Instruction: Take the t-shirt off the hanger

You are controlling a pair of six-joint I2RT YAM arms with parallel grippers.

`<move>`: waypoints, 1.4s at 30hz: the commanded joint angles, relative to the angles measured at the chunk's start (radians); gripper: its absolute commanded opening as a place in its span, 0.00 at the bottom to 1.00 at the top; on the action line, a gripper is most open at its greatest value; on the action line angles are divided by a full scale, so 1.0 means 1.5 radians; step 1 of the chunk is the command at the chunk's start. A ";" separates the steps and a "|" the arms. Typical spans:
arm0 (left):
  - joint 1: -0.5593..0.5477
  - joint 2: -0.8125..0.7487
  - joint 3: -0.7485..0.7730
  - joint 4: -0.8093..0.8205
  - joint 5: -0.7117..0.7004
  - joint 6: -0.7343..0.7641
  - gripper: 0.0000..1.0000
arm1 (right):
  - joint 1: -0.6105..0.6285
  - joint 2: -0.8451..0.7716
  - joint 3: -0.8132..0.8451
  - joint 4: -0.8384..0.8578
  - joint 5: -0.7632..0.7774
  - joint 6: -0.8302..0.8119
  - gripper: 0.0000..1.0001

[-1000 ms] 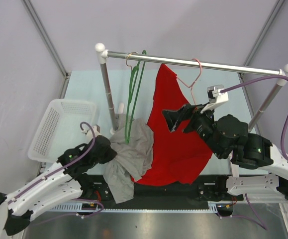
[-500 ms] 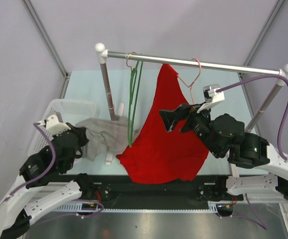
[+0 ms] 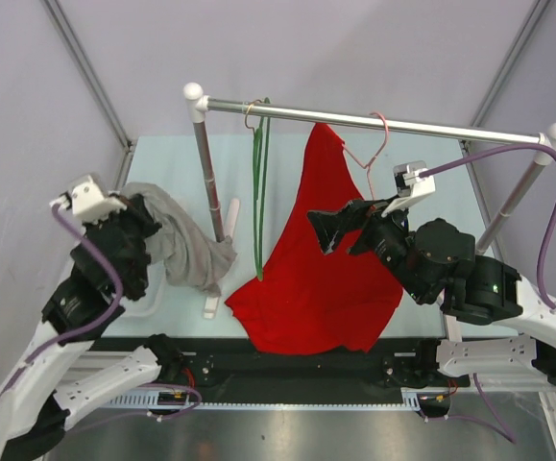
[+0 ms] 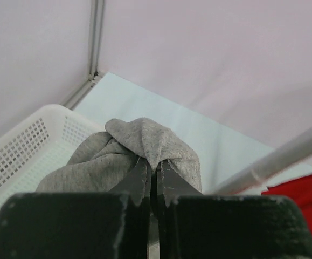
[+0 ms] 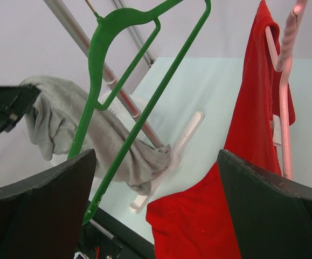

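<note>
Two t-shirts are in view, and only one of them is off its hanger. The crumpled grey cotton t-shirt (image 3: 186, 252) is pinched in the left pincer (image 4: 153, 162), whose jaws are shut tight on a fold of the cloth. The left arm holds it up over the left side of the pale blue-green worktop (image 3: 162, 163). The cloth hangs down from the grip, and its lower end reaches the foot of the rack's left post. In the left wrist view, the white perforated plastic basket (image 4: 15, 156) lies just below and to the left of the bunched cloth.

The thin green plastic hanger (image 3: 258, 192) hangs bare from the silver metal rail with white ball ends (image 3: 431, 127), close to the left post.

Further right on the rail, the bright red t-shirt (image 3: 316, 279) hangs from the pink wire hanger (image 3: 378, 144), caught high on one side. Its lower part spreads wide towards the near edge of the worktop.

The right pincer (image 3: 321, 233) has its jaws spread as wide as they go and holds nothing. It sits in front of the red cloth at about mid height, pointing towards the green hanger. Whether it touches the cloth cannot be told.
</note>
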 commanded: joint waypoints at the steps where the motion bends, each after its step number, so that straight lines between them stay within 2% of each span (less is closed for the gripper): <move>1: 0.123 0.113 0.101 0.033 0.110 0.010 0.00 | -0.002 -0.016 0.020 0.016 0.003 -0.004 1.00; 2: 0.193 0.125 0.132 0.026 0.143 -0.002 0.00 | -0.003 -0.018 0.020 0.016 0.005 -0.004 1.00; 4: 0.284 0.166 0.192 0.006 0.214 -0.022 0.00 | -0.003 -0.022 0.021 0.015 0.005 -0.005 0.99; 7: 0.375 0.207 0.286 -0.030 0.272 -0.046 0.00 | -0.003 -0.026 0.022 0.016 0.005 -0.008 0.99; 10: 0.439 0.257 0.372 -0.074 0.294 -0.085 0.00 | -0.004 -0.029 0.021 0.019 0.004 -0.014 1.00; 14: 0.495 0.285 0.410 -0.090 0.302 -0.119 0.00 | -0.005 -0.023 0.030 0.019 0.000 -0.027 1.00; 21: 0.522 0.303 0.447 -0.089 0.283 -0.102 0.00 | -0.010 -0.039 0.032 0.013 0.010 -0.038 1.00; 30: 0.522 0.390 0.634 -0.119 0.291 -0.113 0.00 | -0.018 -0.038 0.031 0.028 0.002 -0.049 1.00; 33: 0.522 0.413 0.665 -0.120 0.292 -0.100 0.00 | -0.019 -0.038 0.029 0.024 0.000 -0.047 1.00; 38: 0.522 0.433 0.690 -0.116 0.284 -0.085 0.00 | -0.020 -0.038 0.038 0.020 -0.004 -0.047 1.00; 42: 0.522 0.419 0.629 -0.114 0.288 -0.089 0.00 | -0.020 -0.038 0.041 0.021 -0.009 -0.045 1.00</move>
